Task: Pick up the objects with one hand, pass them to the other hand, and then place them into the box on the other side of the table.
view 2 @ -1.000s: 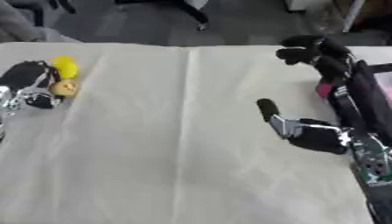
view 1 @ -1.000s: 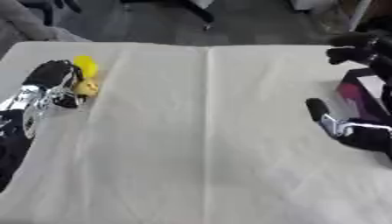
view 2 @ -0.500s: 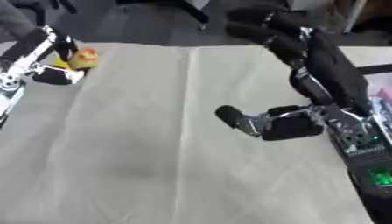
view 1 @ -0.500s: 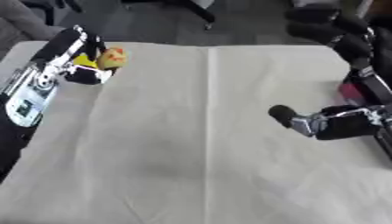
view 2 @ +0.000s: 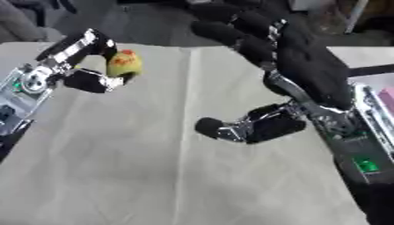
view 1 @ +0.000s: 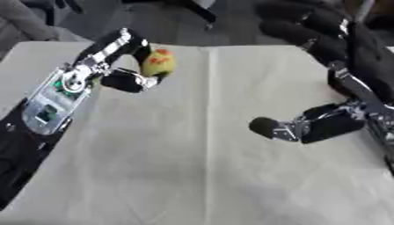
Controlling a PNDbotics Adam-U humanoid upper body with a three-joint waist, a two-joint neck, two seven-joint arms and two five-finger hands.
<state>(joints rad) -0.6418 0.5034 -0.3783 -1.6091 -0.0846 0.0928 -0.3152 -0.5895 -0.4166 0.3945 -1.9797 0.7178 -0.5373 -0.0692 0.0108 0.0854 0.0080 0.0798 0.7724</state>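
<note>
Left eye view, near field: the table (view 1: 177,176), covered in a pale cloth, lies bare across the whole near half, from the near edge up to the hands. 1 straight crease runs up the middle of the cloth toward the far edge.

Mid field, right: the right hand (view 2: 308,74) is raised above the right half of the table, palm facing left, with fingers spread and extended up toward the far edge and the thumb (view 2: 231,127) stretched out leftward over the cloth. It grips nothing. The arm behind it covers the table's right edge. Just beyond that arm, at the right border of the right eye view, part of a box (view 2: 377,99) with pink contents shows; its full outline cannot be made out.

Mid to far field, left: the left hand (view 1: 119,61) rises from the lower left, its arm crossing the table's left edge. Its fingers and thumb are curled round a small yellow object (view 1: 158,63) with orange markings, held above the cloth near the far left part of the table. What the object is cannot be told.

An open strip of cloth separates the 2 hands; object and right hand are well apart.

Far field: the table's far edge meets dark floor, with chair legs (view 1: 196,9) beyond.
</note>
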